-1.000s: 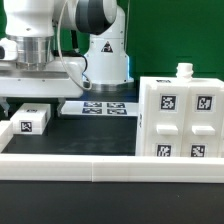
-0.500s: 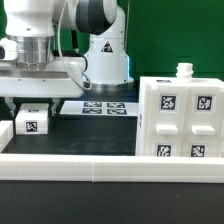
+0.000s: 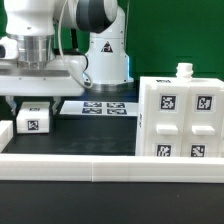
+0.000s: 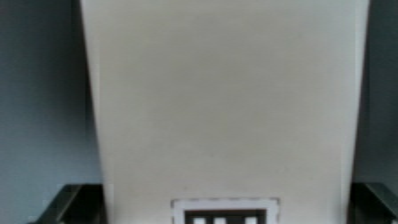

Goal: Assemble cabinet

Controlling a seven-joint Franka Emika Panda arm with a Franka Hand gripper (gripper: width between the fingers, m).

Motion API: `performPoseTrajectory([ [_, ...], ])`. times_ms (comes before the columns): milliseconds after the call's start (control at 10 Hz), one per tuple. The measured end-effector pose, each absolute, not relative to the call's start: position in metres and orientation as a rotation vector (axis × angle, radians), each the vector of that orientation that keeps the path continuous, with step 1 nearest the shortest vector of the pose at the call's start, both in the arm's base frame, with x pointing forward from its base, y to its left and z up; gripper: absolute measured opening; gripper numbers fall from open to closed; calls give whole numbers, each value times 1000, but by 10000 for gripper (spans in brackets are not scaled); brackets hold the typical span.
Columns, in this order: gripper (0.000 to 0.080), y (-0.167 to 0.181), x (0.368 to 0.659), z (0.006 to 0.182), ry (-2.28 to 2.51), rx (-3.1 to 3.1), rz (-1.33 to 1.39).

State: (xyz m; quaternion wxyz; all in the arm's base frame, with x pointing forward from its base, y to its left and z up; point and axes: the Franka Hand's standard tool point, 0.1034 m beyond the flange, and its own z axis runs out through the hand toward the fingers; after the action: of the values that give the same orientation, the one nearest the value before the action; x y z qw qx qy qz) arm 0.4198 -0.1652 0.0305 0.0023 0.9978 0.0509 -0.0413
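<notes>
The gripper pinches, between its two dark fingers, the long edges of a small white plastic block (smooth, thick, bearing black-and-white square tags) low by the black table. The large white boxy cabinet body, also tagged, stands well apart toward the exterior view's right.

No readable text; only black-and-white fiducial tags on cabinet body, small block, marker board
</notes>
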Motion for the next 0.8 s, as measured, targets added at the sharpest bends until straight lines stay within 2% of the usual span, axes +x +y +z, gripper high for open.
performPoseTrajectory([
  [300, 560, -138, 429, 76, 118, 3178, -125],
  [500, 560, -101, 447, 117, 26, 3198, -83],
  [800, 560, -37, 490, 157, -98, 3177, -69],
])
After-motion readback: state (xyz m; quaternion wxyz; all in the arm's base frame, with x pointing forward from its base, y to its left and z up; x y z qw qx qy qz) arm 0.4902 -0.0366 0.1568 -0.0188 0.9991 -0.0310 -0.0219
